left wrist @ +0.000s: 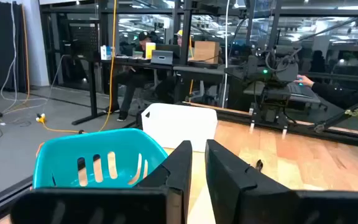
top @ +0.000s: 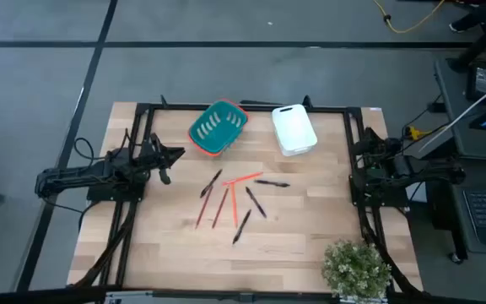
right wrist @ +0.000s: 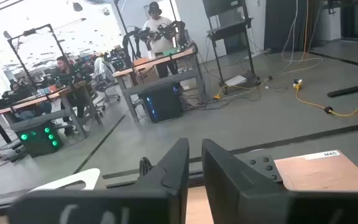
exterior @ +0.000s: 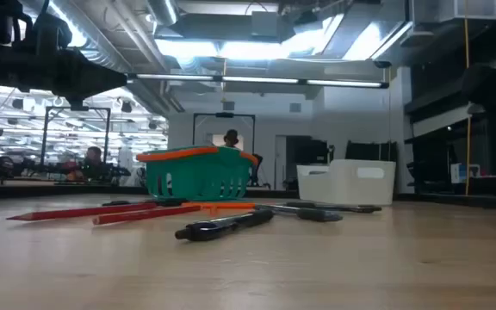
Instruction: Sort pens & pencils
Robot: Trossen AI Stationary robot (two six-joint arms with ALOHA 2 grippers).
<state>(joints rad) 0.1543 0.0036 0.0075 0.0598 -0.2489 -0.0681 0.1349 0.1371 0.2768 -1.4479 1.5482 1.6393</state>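
Several black pens (top: 256,203) and several orange and red-brown pencils (top: 220,207) lie scattered flat on the middle of the wooden table. In the low view one pen (exterior: 226,224) lies nearest, with two pencils (exterior: 84,211) to its left. My left gripper (top: 174,155) hovers at the table's left side, pointing toward the teal basket, its fingers (left wrist: 182,165) close together and holding nothing. My right gripper (right wrist: 194,163) is parked at the table's right edge, shut and holding nothing.
A teal basket with an orange rim (top: 218,127) and a white bin (top: 294,128) stand at the far side of the table, behind the sticks. A potted plant (top: 357,268) sits at the near right corner. Bare wood lies in front of the sticks.
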